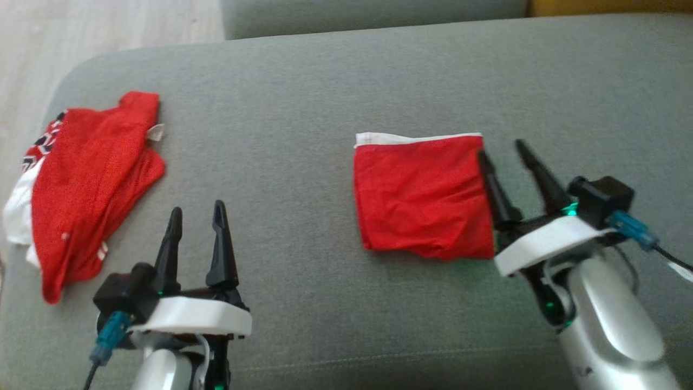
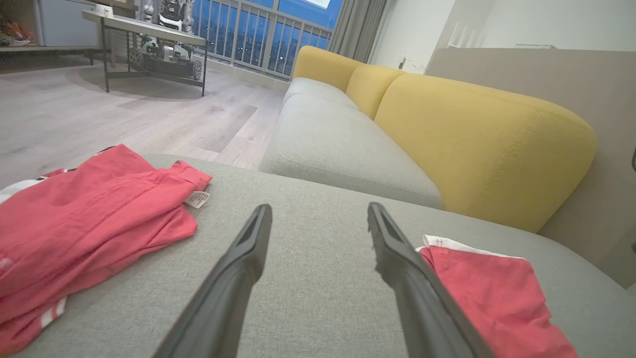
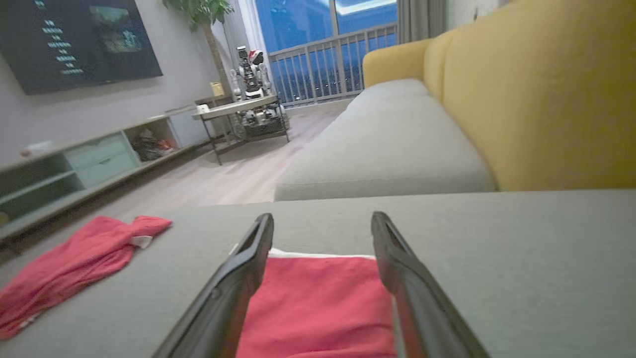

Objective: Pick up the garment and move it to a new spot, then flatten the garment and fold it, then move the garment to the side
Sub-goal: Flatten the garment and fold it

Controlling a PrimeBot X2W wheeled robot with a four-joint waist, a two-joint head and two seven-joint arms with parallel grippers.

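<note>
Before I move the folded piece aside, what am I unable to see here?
- Head view: whether the right gripper touches the folded garment; its finger overlaps the edge.
- Right wrist view: the garment's near edge, cut off at the bottom.
- Left wrist view: the crumpled garment runs off the left edge; its tag print is too small.

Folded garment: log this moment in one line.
folded garment: flat on grey cushion | right claw: open, at its right edge | left claw: open, empty | second red garment: crumpled, cushion's left end
</note>
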